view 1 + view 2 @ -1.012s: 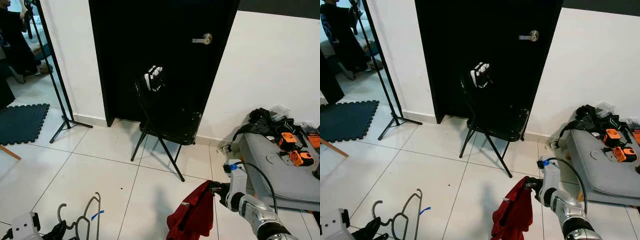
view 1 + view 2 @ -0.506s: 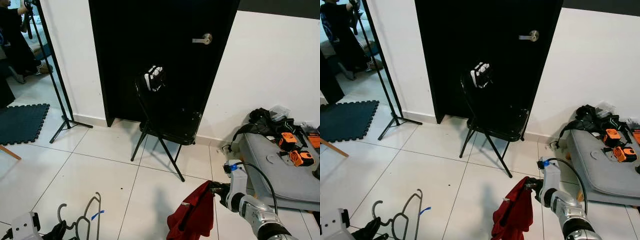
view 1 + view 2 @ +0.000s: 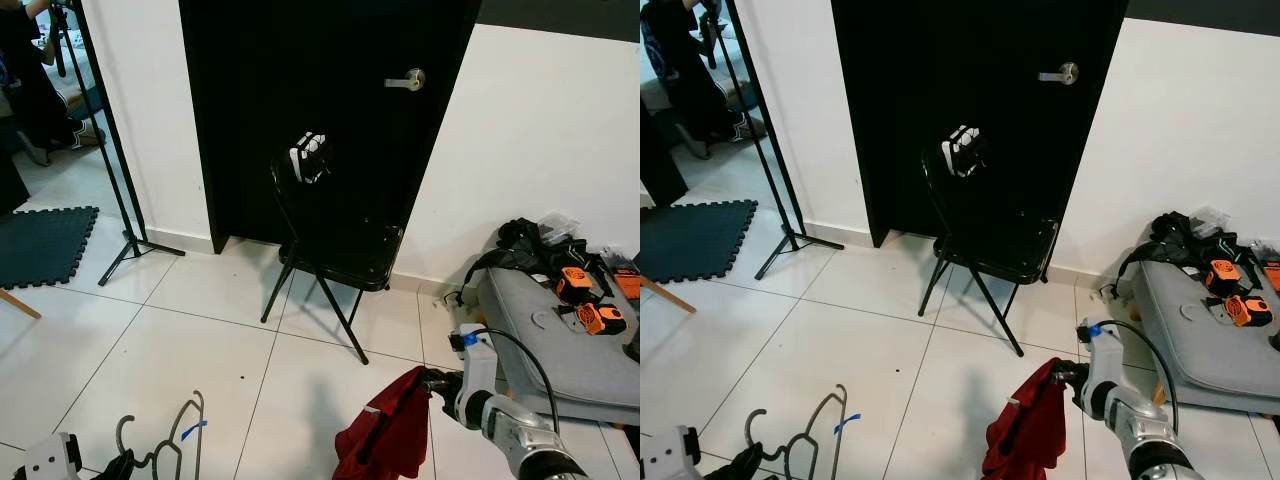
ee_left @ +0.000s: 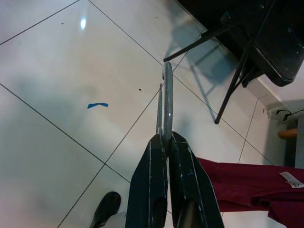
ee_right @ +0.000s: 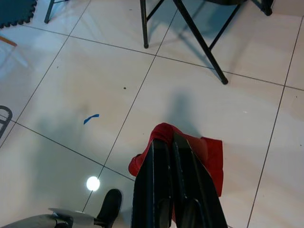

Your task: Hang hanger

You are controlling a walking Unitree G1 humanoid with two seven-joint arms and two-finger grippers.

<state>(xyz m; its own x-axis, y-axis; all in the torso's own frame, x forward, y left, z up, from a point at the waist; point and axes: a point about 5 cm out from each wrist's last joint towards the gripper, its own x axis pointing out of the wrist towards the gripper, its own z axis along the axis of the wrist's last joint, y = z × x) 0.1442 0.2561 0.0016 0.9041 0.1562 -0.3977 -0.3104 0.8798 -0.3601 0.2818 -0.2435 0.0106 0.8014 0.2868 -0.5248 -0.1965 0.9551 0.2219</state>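
Grey hanger (image 4: 167, 97) pinched in left tool (image 4: 165, 138); right tool (image 5: 167, 140) clamps red garment (image 3: 392, 428).

The left end effector (image 3: 118, 465) with its hanger (image 3: 170, 440) has perhaps dropped slightly lower.

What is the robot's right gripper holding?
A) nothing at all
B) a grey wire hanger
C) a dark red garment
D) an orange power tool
C: the right gripper is shut on the dark red garment, which hangs from it above the white tiled floor; the grey wire hanger is in the left gripper.
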